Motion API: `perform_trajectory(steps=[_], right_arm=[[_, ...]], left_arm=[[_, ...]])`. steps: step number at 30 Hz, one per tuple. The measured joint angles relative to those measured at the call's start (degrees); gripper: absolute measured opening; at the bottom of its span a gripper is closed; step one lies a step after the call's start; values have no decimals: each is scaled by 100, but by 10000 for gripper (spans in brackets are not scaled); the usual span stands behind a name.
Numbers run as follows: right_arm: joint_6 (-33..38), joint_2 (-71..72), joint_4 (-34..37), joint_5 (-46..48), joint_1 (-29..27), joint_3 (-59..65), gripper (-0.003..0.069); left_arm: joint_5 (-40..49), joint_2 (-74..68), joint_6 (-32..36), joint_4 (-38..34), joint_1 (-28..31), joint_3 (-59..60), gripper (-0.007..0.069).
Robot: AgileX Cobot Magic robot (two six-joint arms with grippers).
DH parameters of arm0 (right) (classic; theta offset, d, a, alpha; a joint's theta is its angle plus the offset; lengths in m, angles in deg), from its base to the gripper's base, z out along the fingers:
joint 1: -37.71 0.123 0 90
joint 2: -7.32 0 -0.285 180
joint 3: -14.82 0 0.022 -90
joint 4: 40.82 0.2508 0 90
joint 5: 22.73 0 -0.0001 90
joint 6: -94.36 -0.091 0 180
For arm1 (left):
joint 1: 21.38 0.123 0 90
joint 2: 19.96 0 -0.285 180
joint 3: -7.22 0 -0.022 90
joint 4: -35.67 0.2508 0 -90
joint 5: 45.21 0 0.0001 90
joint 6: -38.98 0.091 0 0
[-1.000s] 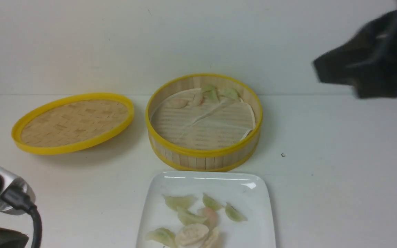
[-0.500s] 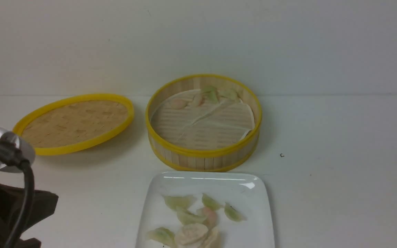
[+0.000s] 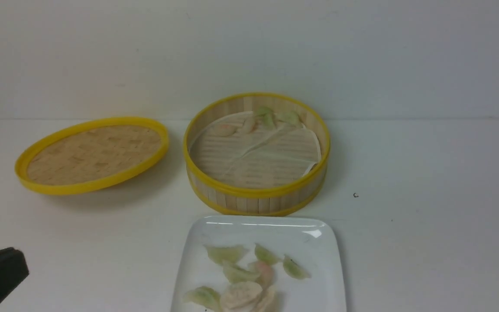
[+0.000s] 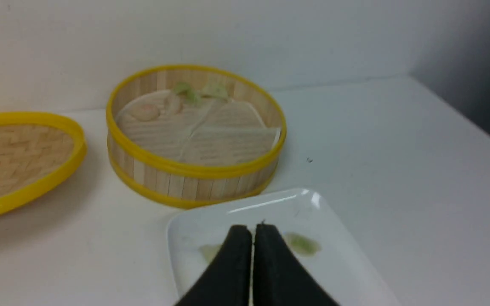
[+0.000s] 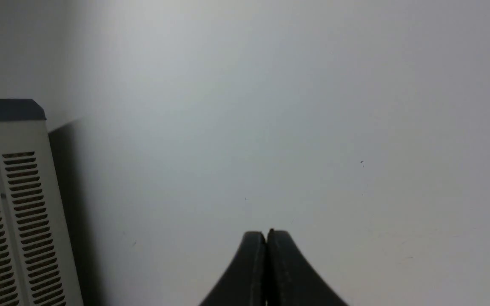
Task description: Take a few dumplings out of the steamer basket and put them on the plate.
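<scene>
One change: left tool (image 4: 252, 229) pulled higher; dumplings (image 3: 241, 274), plate (image 3: 325, 286) unmoved.

Lab: white table (image 3: 427, 208), plain wall (image 3: 249, 52), vented unit (image 5: 11, 221).

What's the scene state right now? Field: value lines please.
basket: steamer basket, uncovered, behind the plate
plate: plate, nearest the robot
on plate: dumplings, several, clustered, green and pinkish
in basket: a few more dumplings by the far wall, on the liner
lid: lid, left of the basket, apart from it
left: left gripper shut, empty
right: right gripper shut, empty, out of the front view
</scene>
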Motion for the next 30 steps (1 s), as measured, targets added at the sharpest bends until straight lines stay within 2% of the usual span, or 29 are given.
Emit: perform_trajectory(steps=[11,19,22,23,25,26,27,30], right_arm=[[0,0,-27,6,0,0,-13],[-14,0,-40,6,0,0,-13],[-14,0,-40,6,0,0,-13],[-14,0,-40,6,0,0,-13],[-14,0,-40,29,0,0,-13],[-14,0,-40,23,0,0,-13],[-37,0,-40,17,-2,0,-13],[-92,0,-40,24,-2,2,-13]], left_arm=[[6,476,-143,-190,0,152,-6],[-268,624,290,801,131,565,-6],[-511,1097,778,801,877,1292,-6],[-521,1128,805,801,927,1338,-6],[-675,1340,1221,612,1546,1963,-6],[-675,1345,1251,598,1591,2008,-6],[-771,1357,1497,493,1957,2412,-6],[-787,1357,1676,402,2349,2898,-6]])
